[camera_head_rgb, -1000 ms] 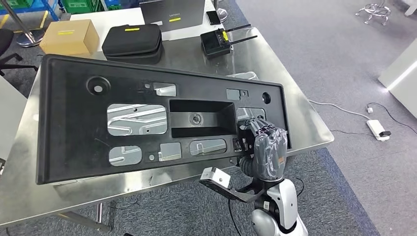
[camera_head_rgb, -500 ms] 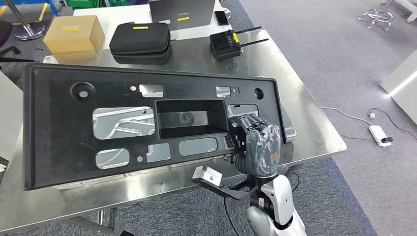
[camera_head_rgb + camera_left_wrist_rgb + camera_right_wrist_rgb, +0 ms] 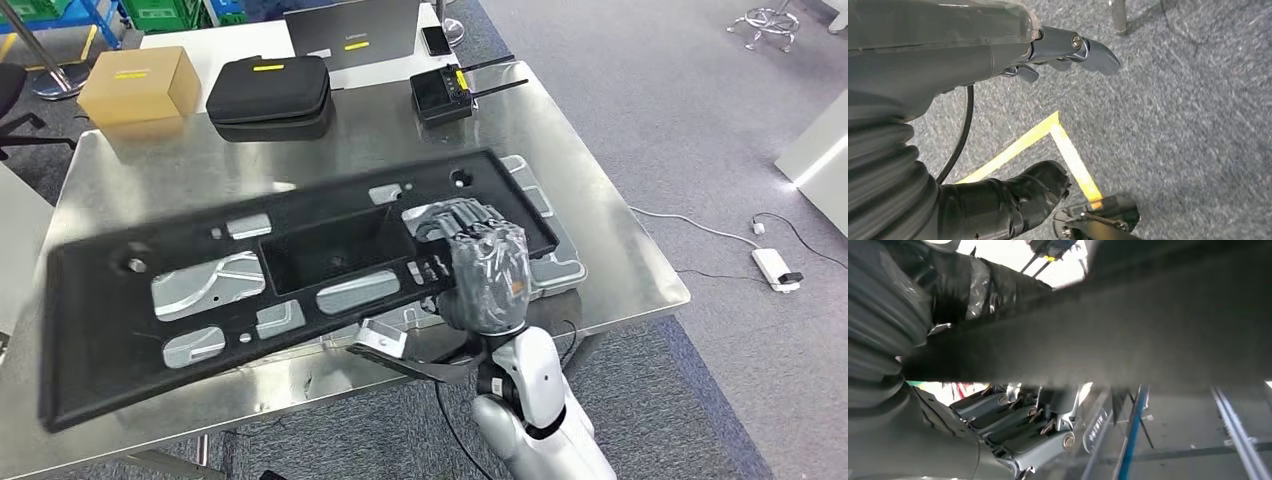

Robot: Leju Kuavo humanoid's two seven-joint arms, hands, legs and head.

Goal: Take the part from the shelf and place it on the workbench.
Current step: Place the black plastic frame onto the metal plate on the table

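Part: black panel point(image 3: 200, 300) tilted over the steel counter point(image 3: 600, 260).
Right hand point(image 3: 478, 265): fingers clasped on the panel's edge.
Left hand point(image 3: 998, 125): holds nothing, fingers apart, above carpet.

Right hand point(image 3: 478, 270) grips the black part point(image 3: 250, 290), fingers point(image 3: 455, 215) curled over its edge, thumb beneath, silver forearm rising from below. Left hand point(image 3: 1013, 120) hangs low, fingers apart, holding nothing.
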